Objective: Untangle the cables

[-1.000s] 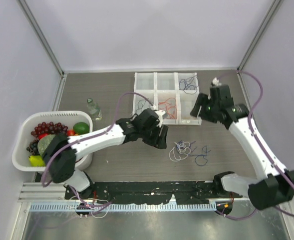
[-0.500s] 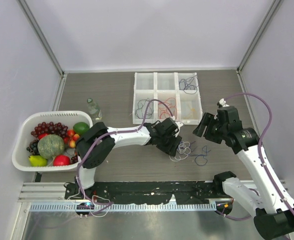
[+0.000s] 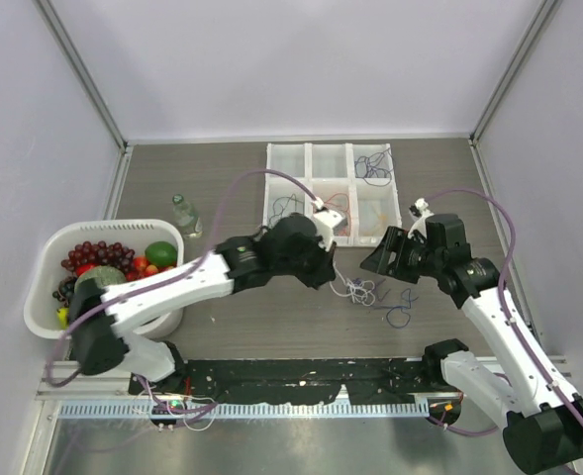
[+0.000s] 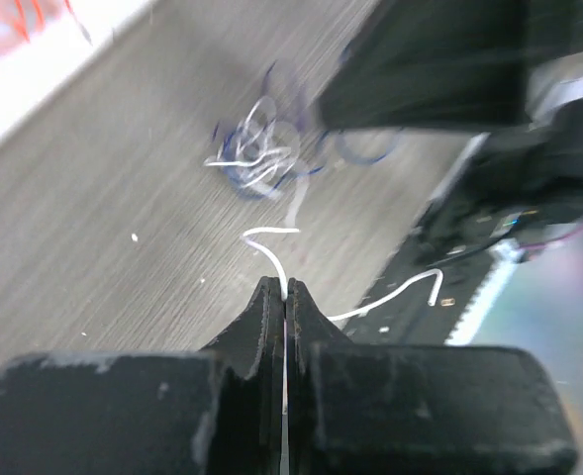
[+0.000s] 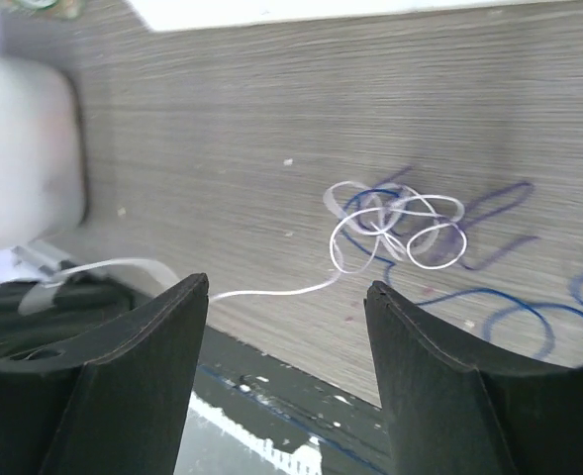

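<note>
Cables: a small knot of white and purple-blue loops, lying on the table just past the tips of the left gripper and just beside the right gripper. Left gripper pressed together, pinching one white strand right at the fingertips. Strand curling away from the tips toward the knot, with a second white end trailing off to the right of the fingers in the blurred left wrist view. Right gripper spread wide, holding nothing, with the knot ahead of it and a little to the right of the gap. A white strand running from the knot leftward across the gap between its jaws. Loose blue loops on the far side of the knot from the left gripper, apart from the tangle and near the right gripper. White sorting tray beyond both grippers, close to the left wrist: black wires in one compartment, red-orange in the next, blue in a far corner one. Well off to the left of the left gripper, a white basket of fruit and a small clear bottle
</note>
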